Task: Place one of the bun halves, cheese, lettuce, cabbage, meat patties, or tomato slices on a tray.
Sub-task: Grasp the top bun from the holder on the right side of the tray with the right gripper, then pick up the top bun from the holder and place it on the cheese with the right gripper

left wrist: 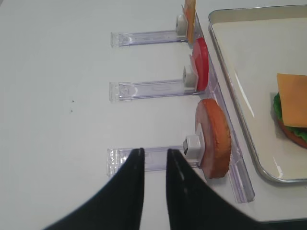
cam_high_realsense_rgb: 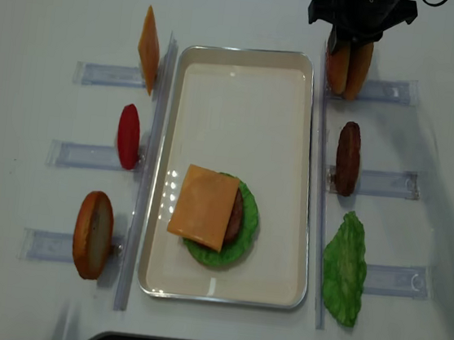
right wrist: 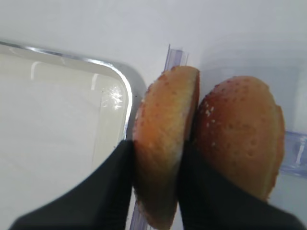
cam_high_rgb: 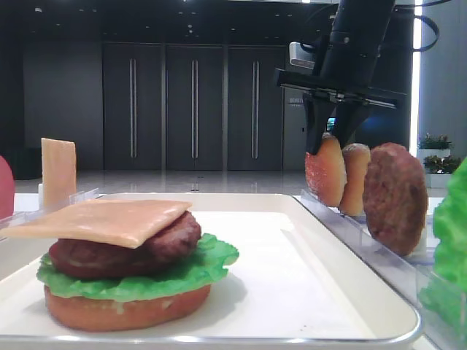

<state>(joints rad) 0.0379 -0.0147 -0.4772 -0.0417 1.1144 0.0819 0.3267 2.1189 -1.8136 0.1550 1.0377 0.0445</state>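
Note:
On the white tray lies a stack: a bun half at the bottom, green lettuce, a meat patty and a square cheese slice on top. At the far right, my right gripper is shut on an upright bun half in a clear rack. A second bun half leans beside it. My left gripper hovers over the near left rack. Its jaws stand slightly apart with nothing between them, left of another bun half.
Clear slotted racks flank the tray. On the right stand a meat patty and a lettuce leaf. On the left stand a cheese slice and a red tomato slice. The tray's rim lies just left of the held bun.

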